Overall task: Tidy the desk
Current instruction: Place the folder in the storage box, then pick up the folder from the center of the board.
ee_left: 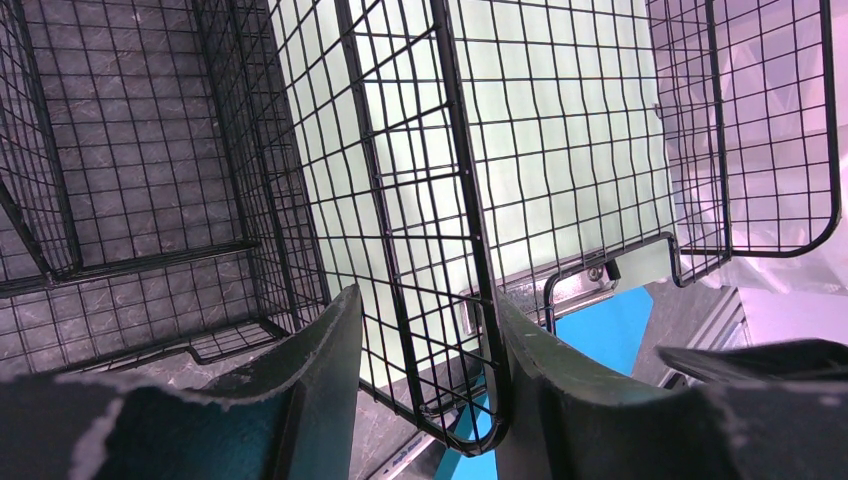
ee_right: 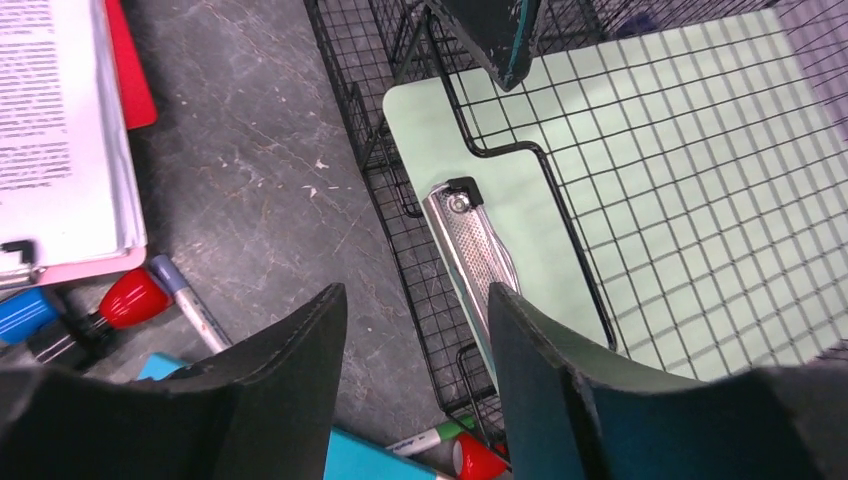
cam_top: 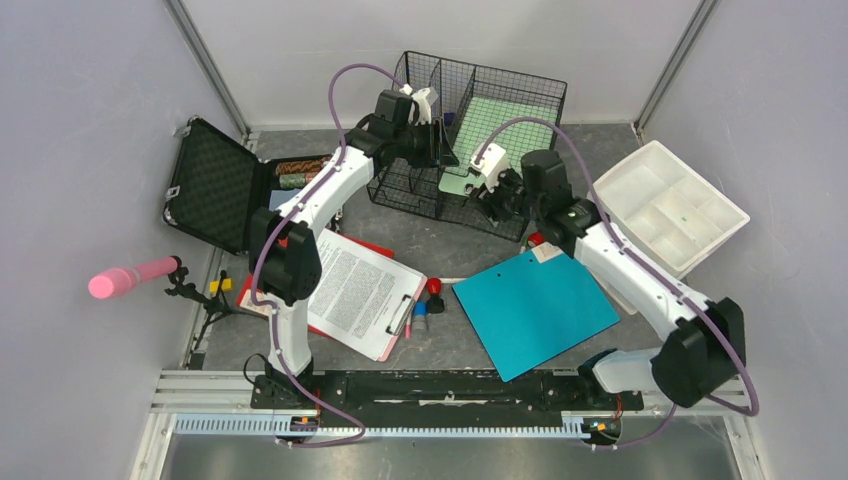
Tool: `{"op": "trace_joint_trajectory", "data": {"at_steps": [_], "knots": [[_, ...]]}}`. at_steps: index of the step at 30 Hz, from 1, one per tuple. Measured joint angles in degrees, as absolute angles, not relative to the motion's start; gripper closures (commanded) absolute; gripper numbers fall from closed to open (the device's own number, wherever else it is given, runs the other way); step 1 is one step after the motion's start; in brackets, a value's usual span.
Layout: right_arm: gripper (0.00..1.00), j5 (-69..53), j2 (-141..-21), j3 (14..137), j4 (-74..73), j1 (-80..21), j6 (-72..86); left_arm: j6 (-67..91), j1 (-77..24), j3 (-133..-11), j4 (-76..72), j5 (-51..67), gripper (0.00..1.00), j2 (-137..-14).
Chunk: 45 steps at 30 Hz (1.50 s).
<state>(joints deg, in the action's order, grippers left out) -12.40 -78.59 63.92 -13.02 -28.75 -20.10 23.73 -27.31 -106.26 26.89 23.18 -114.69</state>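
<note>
- top view: the desk (cam_top: 445, 255) is the dark mottled tabletop under everything, with pale walls on three sides and the rail (cam_top: 430, 385) along the near edge.
- open room is narrow here. a black case (cam_top: 215, 185) lies open at far left, a wire basket (cam_top: 480, 68) stands at the far middle, and a white tray (cam_top: 740, 215) sits at far right.
- the left gripper (cam_top: 440, 150) is at the basket's left half and the right gripper (cam_top: 492, 190) at its near edge, with the two close together.
- a paper clipboard (cam_top: 355, 290), markers (cam_top: 425, 305) and a teal board (cam_top: 535, 310) fill the near middle.
- left wrist: the left gripper (ee_left: 425, 400) stands parted and straddles one of the basket's wire walls (ee_left: 470, 200).
- the wire lies against one finger (ee_left: 540, 390), and there is a gap to the other finger, so nothing is clamped.
- the mottled desk shows through the mesh (ee_left: 130, 150).
- right wrist: the right gripper (ee_right: 415, 380) is released and carries nothing, hanging over the basket's near wall.
- the green clipboard (ee_right: 650, 200) rests in the basket, and its metal clip (ee_right: 470, 240) is just ahead of my jaws.
- the left arm's finger (ee_right: 500, 40) crowds the top edge.
- there is bare desk (ee_right: 250, 150) to the left, and a red-capped marker (ee_right: 130, 298) beside the paper clipboard (ee_right: 60, 130).
</note>
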Motion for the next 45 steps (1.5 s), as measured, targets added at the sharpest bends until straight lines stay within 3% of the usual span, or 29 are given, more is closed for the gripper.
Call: {"op": "trace_joint_trajectory", "data": {"at_steps": [4, 7, 10, 14, 19, 24, 29, 36, 40, 45], "knots": [[0.36, -13.02, -73.08, 63.9, -15.84, -28.75, -21.34, 23.53, -27.05, -106.96, 27.7, 23.09, 0.34, -114.76], [0.35, -13.39, -69.34, 63.9, -18.02, -28.75, -23.11, 22.85, -26.39, -107.37, 29.19, 23.7, 0.13, -114.76], [0.31, -14.72, -66.52, 63.11, -19.84, -28.75, -25.34, 21.56, -25.61, -107.63, 30.52, 23.73, 0.01, -114.58], [0.2, -18.31, -64.62, 59.96, -22.39, -28.75, -27.75, 19.7, -24.01, -107.26, 31.7, 23.42, 0.0, -112.97], [0.18, -22.9, -65.52, 56.88, -24.84, -30.26, -29.02, 17.85, -18.7, -100.27, 31.55, 25.12, 0.0, -103.83], [0.17, -22.63, -71.53, 56.45, -22.79, -39.48, -29.02, 11.05, -8.58, -89.86, 35.46, 25.89, 0.0, -91.26], [0.16, -21.43, -82.0, 57.41, -19.27, -46.15, -27.27, -2.55, -4.86, -75.26, 41.91, 21.65, 0.0, -78.32], [0.13, -21.96, -97.91, 65.32, -17.1, -47.77, -21.12, -25.06, -5.32, -54.46, 51.24, 13.28, 0.0, -55.0], [0.12, -22.92, -101.38, 69.52, -16.51, -47.75, -18.68, -37.21, -5.37, -49.58, 56.6, 11.46, 0.0, -44.99], [0.12, -24.58, -104.31, 73.87, -16.4, -47.75, -16.38, -47.66, -5.39, -45.95, 61.06, 10.11, 0.0, -41.5]]}}
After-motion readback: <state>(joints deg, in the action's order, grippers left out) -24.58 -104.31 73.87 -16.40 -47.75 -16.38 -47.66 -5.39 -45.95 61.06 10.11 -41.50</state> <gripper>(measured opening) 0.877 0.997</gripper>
